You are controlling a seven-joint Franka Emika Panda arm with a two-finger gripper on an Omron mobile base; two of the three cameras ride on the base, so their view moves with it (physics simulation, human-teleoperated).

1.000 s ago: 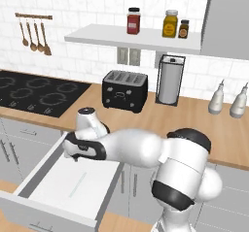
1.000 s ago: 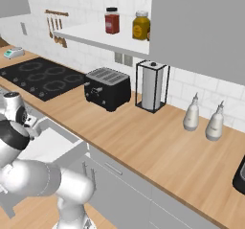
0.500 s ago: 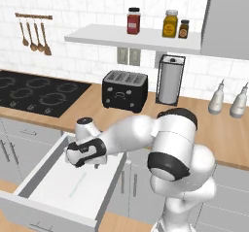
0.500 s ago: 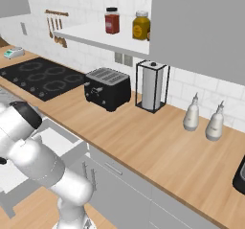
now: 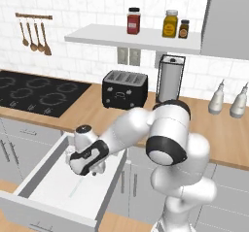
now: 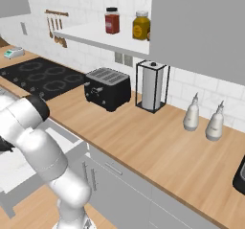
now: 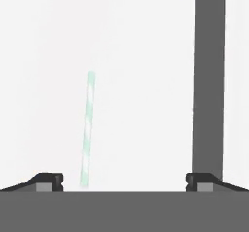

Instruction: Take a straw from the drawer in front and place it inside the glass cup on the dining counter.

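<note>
1. In the left base view the drawer [image 5: 48, 197] is standing pulled out below the wooden counter [image 5: 214, 134], its white inside facing up, and the arm is reaching down and to the left into it.
2. The gripper [image 5: 86, 172] is hanging just above the drawer's white floor in that view; the hand is hiding the jaws there, so their spread is not readable from this side.
3. A thin pale line is lying on the drawer floor just below the hand, which is the straw [image 5: 77, 189], faint from this distance.
4. The hand view is showing what the base views are not: the straw [image 7: 87, 129] is a pale green-and-white striped tube lying flat on the white drawer floor, slightly tilted, between the two finger tips and nearer the left one.
5. The gripper [image 7: 124, 181] is standing wide open in the hand view, touching nothing and holding nothing.
6. A dark band, the drawer wall [image 7: 209, 80], is running up the right side of the hand view.
7. The right base view is showing the toaster [image 6: 107, 88], the paper towel holder [image 6: 152, 85] and two bottles [image 6: 203, 119] on the counter, with the arm bending down at the left edge.
</note>
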